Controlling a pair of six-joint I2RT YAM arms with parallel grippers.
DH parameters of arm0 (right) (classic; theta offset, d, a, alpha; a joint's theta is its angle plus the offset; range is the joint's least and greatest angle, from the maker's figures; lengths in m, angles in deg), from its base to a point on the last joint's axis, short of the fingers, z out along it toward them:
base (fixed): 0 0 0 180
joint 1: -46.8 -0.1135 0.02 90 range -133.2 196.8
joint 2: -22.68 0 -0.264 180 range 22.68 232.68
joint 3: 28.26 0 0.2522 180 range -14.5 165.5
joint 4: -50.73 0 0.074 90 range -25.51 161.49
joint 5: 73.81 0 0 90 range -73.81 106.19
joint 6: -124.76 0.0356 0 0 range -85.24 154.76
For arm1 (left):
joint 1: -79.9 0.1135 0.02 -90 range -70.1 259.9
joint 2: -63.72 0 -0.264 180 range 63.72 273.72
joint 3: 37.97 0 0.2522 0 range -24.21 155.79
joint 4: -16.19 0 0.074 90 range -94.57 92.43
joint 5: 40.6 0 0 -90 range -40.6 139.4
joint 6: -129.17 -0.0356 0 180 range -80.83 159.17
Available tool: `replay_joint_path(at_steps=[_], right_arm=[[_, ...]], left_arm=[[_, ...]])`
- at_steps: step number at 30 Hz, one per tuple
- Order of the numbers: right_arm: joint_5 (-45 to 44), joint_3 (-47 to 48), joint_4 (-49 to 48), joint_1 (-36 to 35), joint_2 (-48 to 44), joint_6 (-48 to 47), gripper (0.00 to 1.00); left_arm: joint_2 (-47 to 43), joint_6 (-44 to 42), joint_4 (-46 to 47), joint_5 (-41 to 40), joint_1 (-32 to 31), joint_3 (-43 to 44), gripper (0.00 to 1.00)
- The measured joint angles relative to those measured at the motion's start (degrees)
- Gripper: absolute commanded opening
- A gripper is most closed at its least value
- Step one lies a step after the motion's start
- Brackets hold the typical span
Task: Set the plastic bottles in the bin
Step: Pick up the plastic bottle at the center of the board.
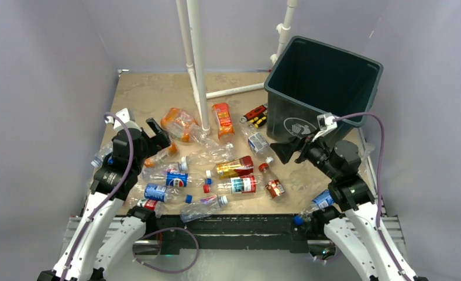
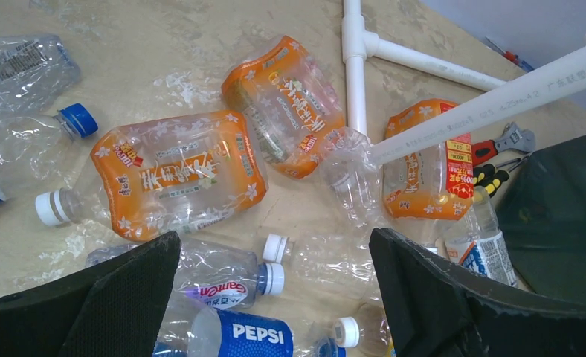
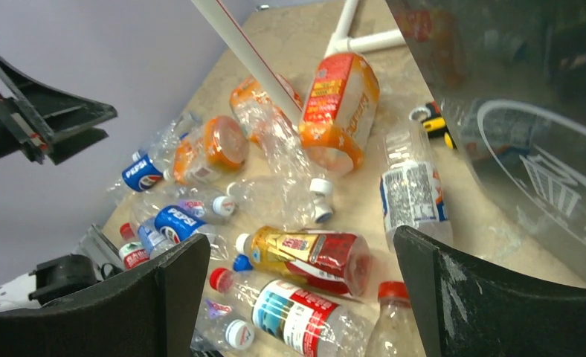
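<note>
Several crushed plastic bottles (image 1: 216, 170) lie scattered on the tan table, with orange, red and blue Pepsi labels. The dark bin (image 1: 323, 82) stands at the back right. My left gripper (image 1: 158, 136) is open and empty above the left bottles; its view shows orange-label bottles (image 2: 178, 171) and a Pepsi bottle (image 2: 245, 335) below the jaws. My right gripper (image 1: 289, 149) is open and empty in front of the bin, over a gold-and-red bottle (image 3: 312, 253) and a red-capped bottle (image 3: 297, 312). The bin wall (image 3: 528, 134) fills the right of that view.
A white pipe frame (image 1: 196, 64) rises from the table's middle back. Small red, yellow and black tools (image 1: 255, 115) lie beside the bin. Purple walls enclose the table. More bottles lie near the front edge by both arm bases (image 1: 316, 205).
</note>
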Motion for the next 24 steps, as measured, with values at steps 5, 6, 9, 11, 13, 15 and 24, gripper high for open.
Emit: replay_joint_path(at_steps=[5,6,9,11,13,15,24], right_arm=[[0.0,-1.2,2.3,0.0,-0.8,0.0,0.99],[0.0,-1.2,2.4,0.0,-0.9,0.0,0.99],[0.0,-1.2,2.5,0.0,-0.8,-0.1,0.98],[0.3,-1.2,2.6,0.0,-0.4,-0.3,0.97],[0.5,-1.1,2.6,-0.5,0.9,-0.7,0.97],[-0.4,-1.1,2.6,-2.4,2.1,-0.8,0.98],[-19.7,-1.4,2.0,-29.6,12.1,2.6,0.98]], left_arm=[[-2.0,0.4,0.0,0.0,0.0,0.0,0.99],[-2.3,0.4,0.0,0.0,0.0,0.0,0.99],[-3.3,0.3,0.0,0.2,0.0,0.0,0.99],[-3.5,-0.3,0.0,0.8,0.0,0.0,0.99],[-3.3,-1.2,0.0,2.4,0.0,0.0,0.99],[-3.3,-1.8,0.4,4.6,0.0,-0.3,0.99],[-3.2,-1.0,1.4,9.7,0.0,-4.1,0.99]])
